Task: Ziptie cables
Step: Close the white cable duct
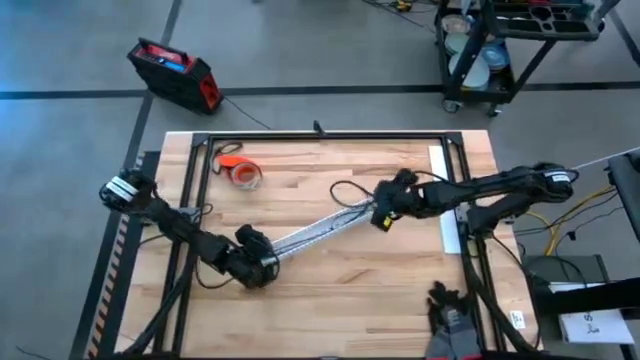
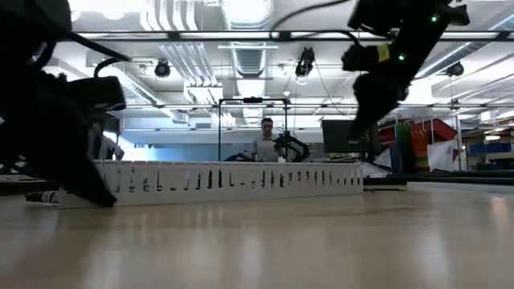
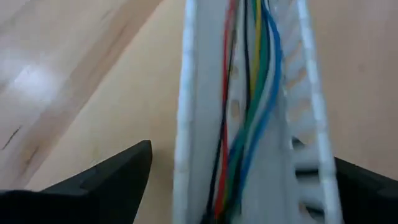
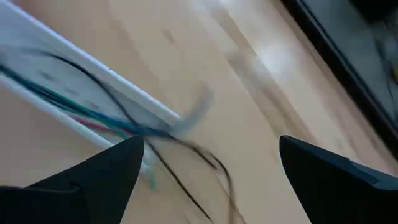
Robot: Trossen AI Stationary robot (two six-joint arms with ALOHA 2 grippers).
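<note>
Pale wood planks make up the table (image 1: 330,270) in the high view, and on them a long white slotted channel (image 1: 320,229) lies slantwise between the two arms. The left gripper (image 1: 262,264) sits at the channel's nearer, lower end, touching it; the right gripper (image 1: 383,211) hangs at its far end, where a thin dark loop of the cables (image 1: 345,190) curls out onto the wood just beyond it. An orange tape roll (image 1: 241,171) lies well apart from both grippers. In the low view the channel (image 2: 225,181) runs level across the table, one dark arm down against its end and the other gripper (image 2: 363,112) raised above the opposite end; a person (image 2: 265,144) stands in the room behind. The left wrist view shows that gripper's fingers (image 3: 106,183) spread wide, one on each side of the channel (image 3: 193,112), with red, green, blue, yellow and dark cables (image 3: 252,118) running along inside it. The right wrist view shows its fingers (image 4: 93,180) also wide apart and holding nothing, the channel's end (image 4: 93,68) just ahead, with cables (image 4: 130,127) spilling from it. The ziptie cannot be told apart from the dark wires.
</note>
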